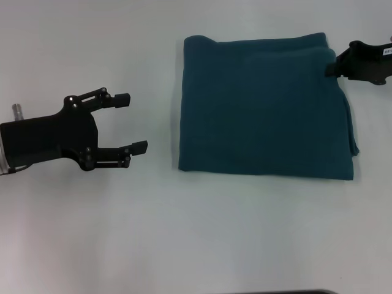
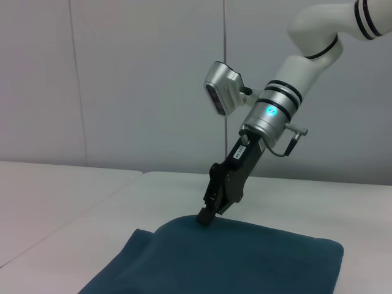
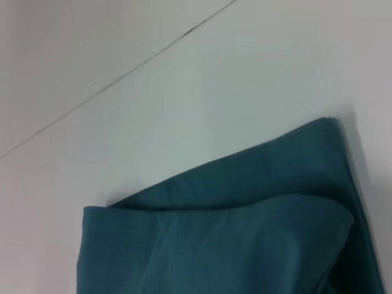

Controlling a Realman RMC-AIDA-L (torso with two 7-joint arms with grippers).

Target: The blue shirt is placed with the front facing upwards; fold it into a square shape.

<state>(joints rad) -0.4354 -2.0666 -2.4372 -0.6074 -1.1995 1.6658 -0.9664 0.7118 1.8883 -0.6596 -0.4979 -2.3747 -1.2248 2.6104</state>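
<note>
The blue shirt (image 1: 263,116) lies folded into a rough square on the white table, right of centre, with no lettering showing. My right gripper (image 1: 331,67) is at its far right corner, fingers together and pinching the cloth edge. In the left wrist view the right gripper (image 2: 205,217) tilts down onto the shirt (image 2: 233,263), which rises slightly to meet the tip. The right wrist view shows layered shirt (image 3: 233,245) folds and white table. My left gripper (image 1: 135,122) hovers open and holds nothing, well to the left of the shirt.
Bare white table (image 1: 184,233) surrounds the shirt on all sides. A seam line in the tabletop (image 3: 122,76) runs past the shirt's far corner. A pale wall (image 2: 122,79) stands behind the table.
</note>
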